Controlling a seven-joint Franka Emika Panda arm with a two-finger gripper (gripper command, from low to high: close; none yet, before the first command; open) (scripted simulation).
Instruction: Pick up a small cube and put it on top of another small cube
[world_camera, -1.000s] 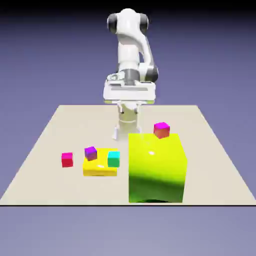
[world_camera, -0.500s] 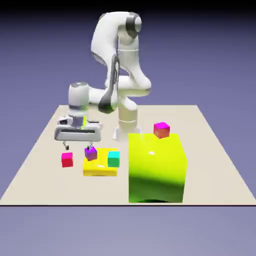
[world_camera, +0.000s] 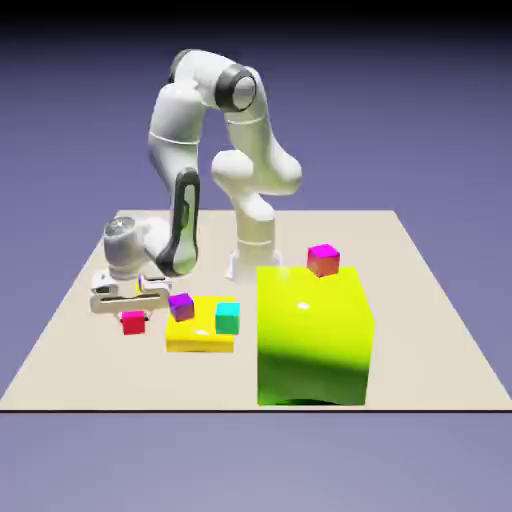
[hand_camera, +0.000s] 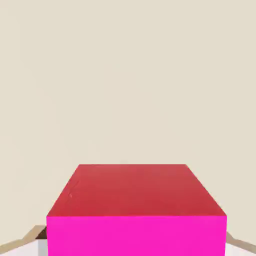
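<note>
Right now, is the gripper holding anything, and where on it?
The gripper sits around the red-and-magenta cube, fingers at its two opposite sides; whether they have closed on it cannot be told.

Magenta-topped red cube flat on table.

Magenta-and-red cube, purple cube, teal cube, yellow-green block.

**Cubes spread across the table**

The pincer stood right over the leftmost cube, which sat on the table. Just right, two cubes rested on a flat slab. Farther right, a big block carried another cube.
</note>
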